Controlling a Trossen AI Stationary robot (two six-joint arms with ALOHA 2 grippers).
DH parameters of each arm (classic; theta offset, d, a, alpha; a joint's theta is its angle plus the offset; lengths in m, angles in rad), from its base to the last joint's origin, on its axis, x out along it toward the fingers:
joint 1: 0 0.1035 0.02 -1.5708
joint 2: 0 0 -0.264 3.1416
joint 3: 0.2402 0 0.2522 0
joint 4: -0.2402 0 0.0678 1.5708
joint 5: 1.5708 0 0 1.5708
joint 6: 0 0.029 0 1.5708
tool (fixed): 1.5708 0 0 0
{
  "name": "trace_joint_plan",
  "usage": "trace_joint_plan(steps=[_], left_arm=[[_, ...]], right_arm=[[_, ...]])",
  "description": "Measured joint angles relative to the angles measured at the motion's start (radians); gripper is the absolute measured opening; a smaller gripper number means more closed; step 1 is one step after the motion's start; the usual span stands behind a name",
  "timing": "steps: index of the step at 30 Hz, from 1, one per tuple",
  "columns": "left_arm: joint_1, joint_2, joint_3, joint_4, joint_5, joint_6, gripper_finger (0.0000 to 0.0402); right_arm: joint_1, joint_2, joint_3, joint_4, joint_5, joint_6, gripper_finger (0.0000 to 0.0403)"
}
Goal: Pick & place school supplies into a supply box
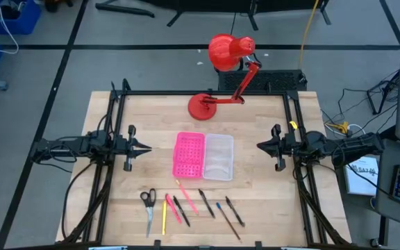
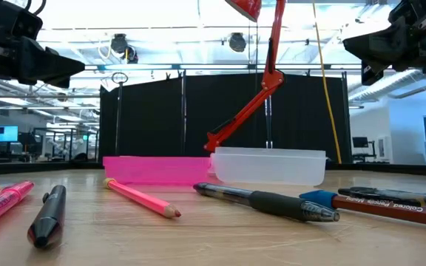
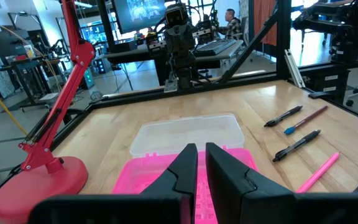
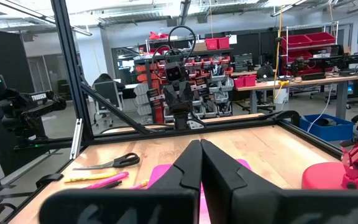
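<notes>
At mid-left we see the left gripper (image 1: 146,147), fingers nearly together, empty. The box (image 1: 204,155) lies centre, between both grippers; scissors (image 1: 148,205) and pens (image 1: 198,205) lie below it. At mid-right, the right gripper (image 1: 260,146) is pinched closed, empty.

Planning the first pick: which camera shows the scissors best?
The high view: the scissors lie fully visible at the left end of the row of pens, handles toward the supply box. The right wrist view shows them at a flat angle. The low and left wrist views miss them.
</notes>
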Motion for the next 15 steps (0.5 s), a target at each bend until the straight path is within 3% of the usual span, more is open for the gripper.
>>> trace_joint_plan(steps=[9, 15], left_arm=[[0.0, 0.0, 0.0, 0.004, 0.0, 0.0, 0.0042], [0.0, 0.0, -0.002, 0.097, 0.0, -0.07, 0.0042]], right_arm=[[0.0, 0.0, 0.0, 0.0, 0.0, 0.0, 0.0], [0.0, 0.0, 0.0, 0.0, 0.0, 0.0, 0.0]])
